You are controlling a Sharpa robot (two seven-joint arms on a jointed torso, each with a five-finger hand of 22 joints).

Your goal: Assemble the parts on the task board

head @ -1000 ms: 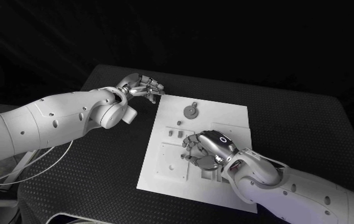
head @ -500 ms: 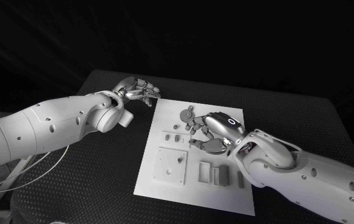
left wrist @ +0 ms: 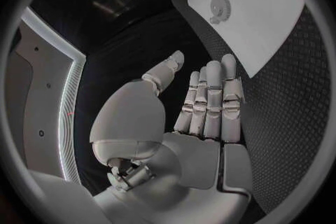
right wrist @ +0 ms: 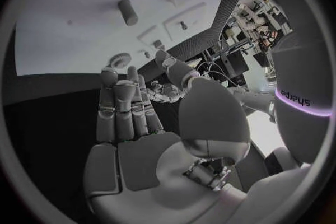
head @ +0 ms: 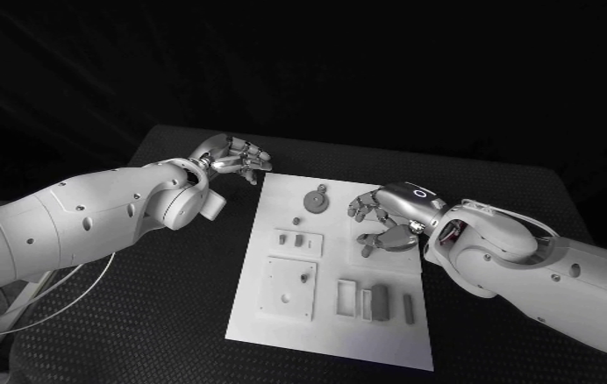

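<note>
Right hand [head: 389,219] empty, fingers spread, over task board [head: 285,330]; gear [head: 317,200] just beside (unobstructed). Left hand [head: 235,156] empty, fingers apart.

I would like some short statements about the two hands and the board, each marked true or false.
1. The right hand holds the gear. False: it holds nothing; the gear lies on the task board, apart from it.
2. The left hand is beside the board's far corner, over the black table. True.
3. The left hand grips a part. False: its palm is bare, fingers straight.
4. The right hand is above the board's right side. True.
</note>
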